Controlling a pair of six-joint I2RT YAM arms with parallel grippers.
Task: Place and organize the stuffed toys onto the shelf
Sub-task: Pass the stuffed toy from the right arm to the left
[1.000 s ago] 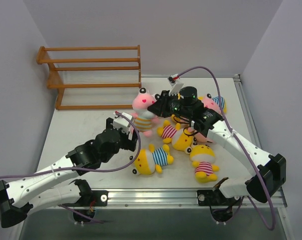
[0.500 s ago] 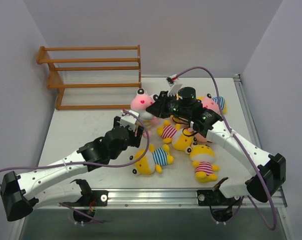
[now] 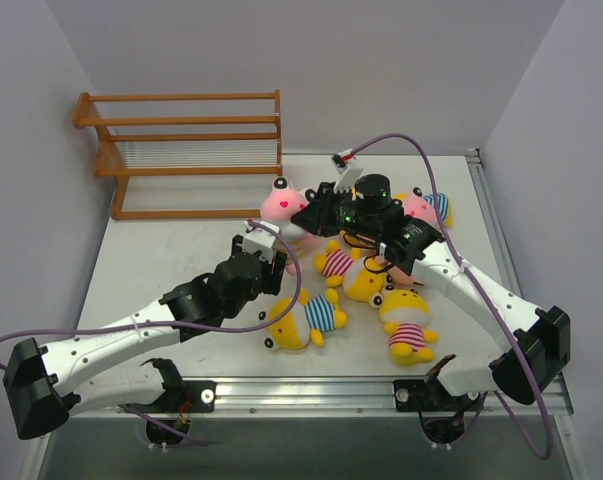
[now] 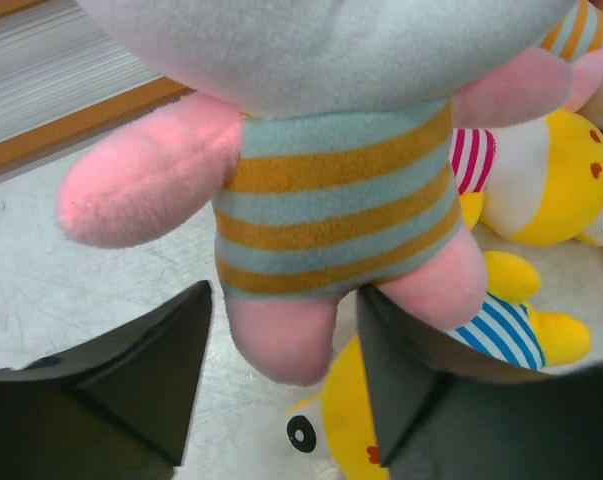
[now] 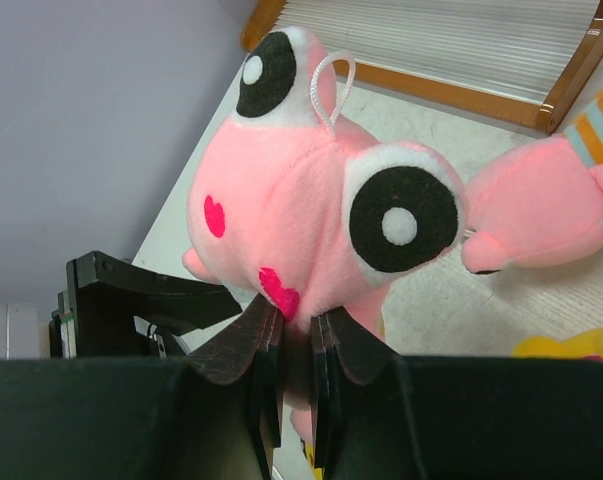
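Observation:
My right gripper (image 5: 296, 330) is shut on the head of a pink stuffed toy (image 5: 311, 200) in a tan-striped shirt and holds it upright off the table. In the top view the toy (image 3: 284, 205) hangs at table centre with the right gripper (image 3: 307, 216) beside it. My left gripper (image 4: 286, 390) is open just below the toy's body (image 4: 331, 190), with one pink leg between its fingers (image 4: 131, 380). In the top view the left gripper (image 3: 269, 250) sits under the toy. The orange-brown shelf (image 3: 186, 150) stands at the back left with nothing on it.
Other toys lie right of centre: a yellow one in blue stripes (image 3: 303, 318), yellow ones in pink stripes (image 3: 406, 325) (image 3: 336, 262), and a pink one (image 3: 419, 206) at the back right. The blue-striped one (image 4: 501, 330) lies right under my left gripper.
My left arm has reached forward and right until its open fingers are under the pink toy. My right gripper has held the toy almost still.

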